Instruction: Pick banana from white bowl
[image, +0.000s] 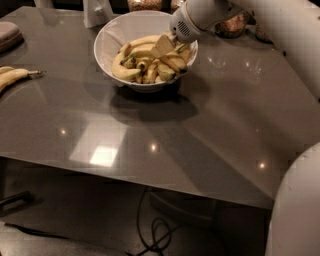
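Note:
The white bowl (107, 42) stands at the back middle of the grey table and holds several yellow bananas. The long curved banana (131, 46) lies along the bowl's back and left side, over the shorter ones. My gripper (164, 46) reaches in from the right on the white arm and sits low over the bananas at the bowl's right side, touching the pile near the long banana's right end. What it touches underneath is hidden.
A slim banana (15, 76) lies on the table (150, 145) at the far left. A grey object (7, 35) sits at the back left. A white object (97, 12) and glass jars (232, 25) stand behind the bowl. Cables lie on the floor below the table's front edge.

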